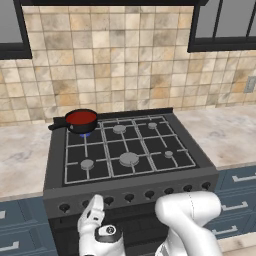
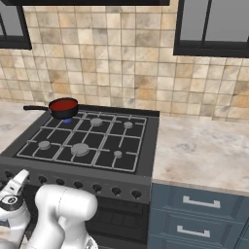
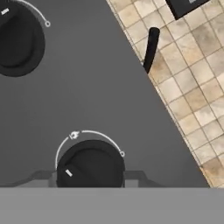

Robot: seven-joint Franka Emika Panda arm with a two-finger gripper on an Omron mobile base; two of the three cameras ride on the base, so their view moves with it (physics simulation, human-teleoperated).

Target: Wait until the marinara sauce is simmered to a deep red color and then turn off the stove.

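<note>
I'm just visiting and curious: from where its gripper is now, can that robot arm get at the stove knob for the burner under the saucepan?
Probably yes. The gripper sits right at the knob on the stove front panel, nothing between them, and looks shut on it. Which burner that knob controls isn't shown.

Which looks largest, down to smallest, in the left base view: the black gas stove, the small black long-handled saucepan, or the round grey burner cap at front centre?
1. Black gas stove, by far the largest.
2. Small black long-handled saucepan of deep red sauce.
3. Round grey burner cap at front centre; it sits nearer the camera, yet looks smaller than the pan.
</note>
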